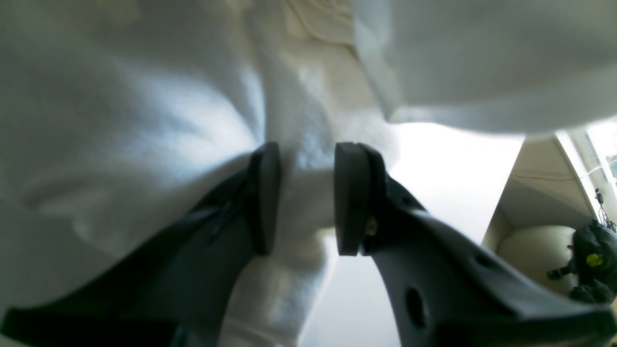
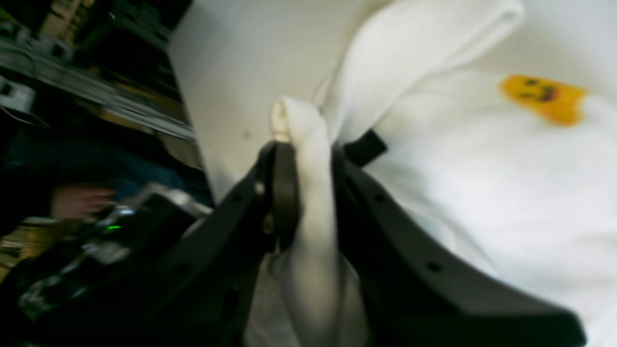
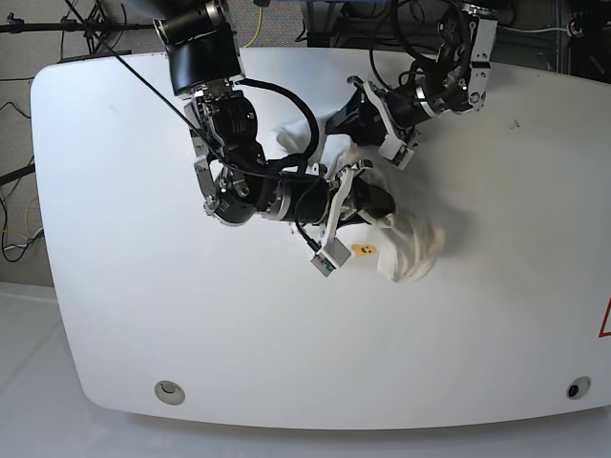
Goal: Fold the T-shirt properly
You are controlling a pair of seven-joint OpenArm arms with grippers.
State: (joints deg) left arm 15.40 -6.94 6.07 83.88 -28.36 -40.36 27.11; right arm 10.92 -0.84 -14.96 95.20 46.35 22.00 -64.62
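the t-shirt (image 3: 410, 250), soft white cotton still bunched mid-table, sits early in the fold. the right gripper (image 2: 308, 193) clamps a rolled ridge of fabric; the left gripper (image 1: 301, 197) is part open at the cloth. next, likely, pulling apart to flatten it on the smooth white table (image 3: 143, 239).

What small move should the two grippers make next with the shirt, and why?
Probably draw apart and lift. Only the right gripper pinches cloth, the left gripper is part open, and the shirt lies bunched in the middle of the table, so it likely needs spreading flat before any fold.
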